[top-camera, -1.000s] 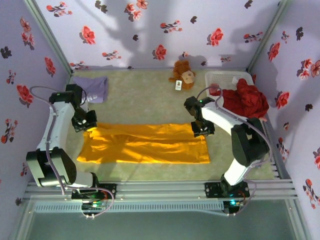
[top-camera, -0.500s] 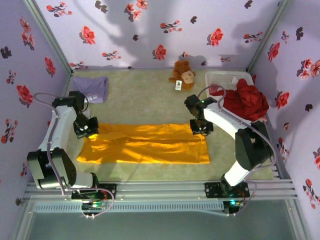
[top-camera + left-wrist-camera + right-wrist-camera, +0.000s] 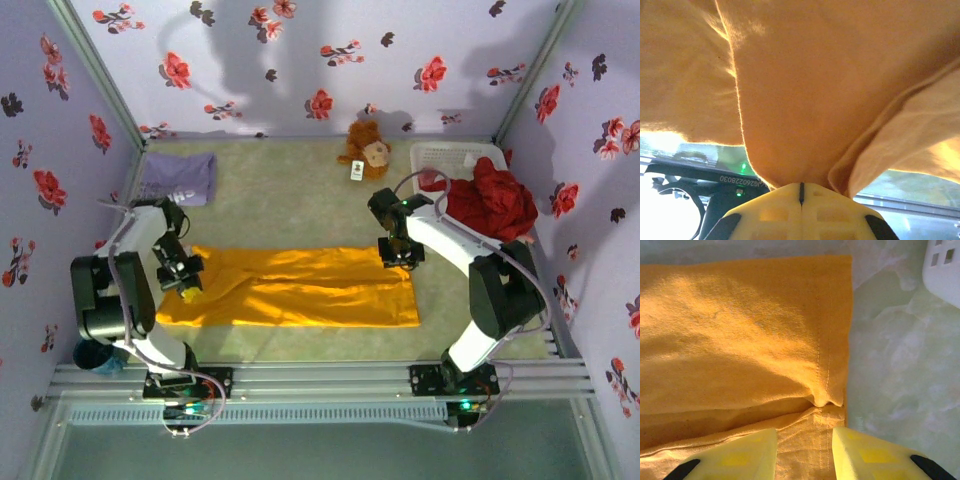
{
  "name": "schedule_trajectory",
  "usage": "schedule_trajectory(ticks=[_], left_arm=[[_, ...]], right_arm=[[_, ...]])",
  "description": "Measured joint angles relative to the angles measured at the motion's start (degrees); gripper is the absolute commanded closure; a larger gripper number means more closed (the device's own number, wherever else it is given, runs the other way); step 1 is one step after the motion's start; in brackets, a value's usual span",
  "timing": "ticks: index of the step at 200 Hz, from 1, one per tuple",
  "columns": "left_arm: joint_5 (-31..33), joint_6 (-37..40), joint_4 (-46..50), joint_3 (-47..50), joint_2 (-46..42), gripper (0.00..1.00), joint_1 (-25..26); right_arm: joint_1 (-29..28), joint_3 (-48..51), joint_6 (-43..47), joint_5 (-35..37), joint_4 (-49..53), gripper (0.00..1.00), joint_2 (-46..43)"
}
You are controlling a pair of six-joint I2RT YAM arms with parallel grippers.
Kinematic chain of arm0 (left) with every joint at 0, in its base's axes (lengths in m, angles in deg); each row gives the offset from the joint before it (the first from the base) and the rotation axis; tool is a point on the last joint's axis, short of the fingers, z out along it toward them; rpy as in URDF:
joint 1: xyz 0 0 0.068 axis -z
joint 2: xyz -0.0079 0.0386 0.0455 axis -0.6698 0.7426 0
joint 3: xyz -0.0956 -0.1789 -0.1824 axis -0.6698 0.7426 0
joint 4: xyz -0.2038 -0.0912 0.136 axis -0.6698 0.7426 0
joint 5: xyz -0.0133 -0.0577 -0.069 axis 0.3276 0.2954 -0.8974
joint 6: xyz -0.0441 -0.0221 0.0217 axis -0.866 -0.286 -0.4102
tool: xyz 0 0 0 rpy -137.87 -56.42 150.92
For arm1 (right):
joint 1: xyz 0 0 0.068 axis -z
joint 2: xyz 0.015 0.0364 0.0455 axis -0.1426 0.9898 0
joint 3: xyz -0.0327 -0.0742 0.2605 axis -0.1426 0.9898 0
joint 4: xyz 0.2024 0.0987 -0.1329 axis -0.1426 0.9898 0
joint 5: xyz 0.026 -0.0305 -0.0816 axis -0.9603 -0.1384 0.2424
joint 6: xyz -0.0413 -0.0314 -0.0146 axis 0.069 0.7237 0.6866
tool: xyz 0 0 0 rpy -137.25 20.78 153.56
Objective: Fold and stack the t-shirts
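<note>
From above, the orange shirt (image 3: 300,288) lies as a long folded strip across the middle of the table (image 3: 290,210). The lavender shirt (image 3: 180,180) sits in the far left corner. The left gripper (image 3: 188,275) is at the strip's left end and the right gripper (image 3: 398,255) at its far right corner.

At the left wrist, the gripper (image 3: 801,187) is clamped tight on a bunch of the orange shirt (image 3: 815,90).

At the right wrist, the gripper (image 3: 804,437) stands partly open, with its fingers over the side hem of the orange shirt (image 3: 740,340).
</note>
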Motion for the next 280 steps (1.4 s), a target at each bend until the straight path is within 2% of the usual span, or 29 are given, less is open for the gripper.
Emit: schedule_trajectory(ticks=[23, 31, 39, 50, 64, 123, 149, 183, 219, 280], left_arm=[[1.0, -0.6, 0.4, 0.2, 4.7, 0.93, 1.5], [1.3, -0.7, 0.3, 0.2, 6.4, 0.89, 2.0], [1.6, -0.8, 0.3, 0.1, 8.2, 0.79, 2.4], [1.5, -0.9, 0.5, 0.0, 10.5, 0.59, 2.8], [1.6, -0.8, 0.6, -0.2, 12.6, 0.53, 3.3], [2.4, -1.2, 2.3, -8.8, 7.8, 0.50, 5.8], [0.1, -2.1, -2.9, -12.1, 3.3, 0.49, 7.6], [-3.5, -5.6, -13.1, -9.6, 2.5, 0.49, 8.8], [-6.3, -8.5, -21.6, -5.1, 5.6, 0.49, 9.5], [-7.7, -9.6, -25.2, -0.9, 7.6, 0.56, 10.2]], right_arm=[[0.0, -0.1, 0.9, -0.3, 0.0, 0.63, 0.0], [0.0, -0.2, 1.3, -0.7, 0.0, 0.62, 0.0], [0.0, -0.4, 1.8, -1.2, 0.0, 0.61, 0.0], [0.0, -1.0, 2.3, -2.0, 0.0, 0.59, 0.0], [0.0, -1.8, 2.8, -3.0, 0.0, 0.57, 0.0], [0.0, -3.0, 3.4, -4.3, 0.1, 0.55, -0.9], [0.0, -3.0, 3.4, -4.3, 0.5, 0.55, -1.7], [0.0, -3.2, 3.4, -4.3, 1.2, 0.55, -1.8], [0.0, -3.3, 3.4, -4.3, 2.4, 0.54, -3.5], [0.0, -3.3, 3.4, -4.3, 3.1, 0.54, -4.6]])
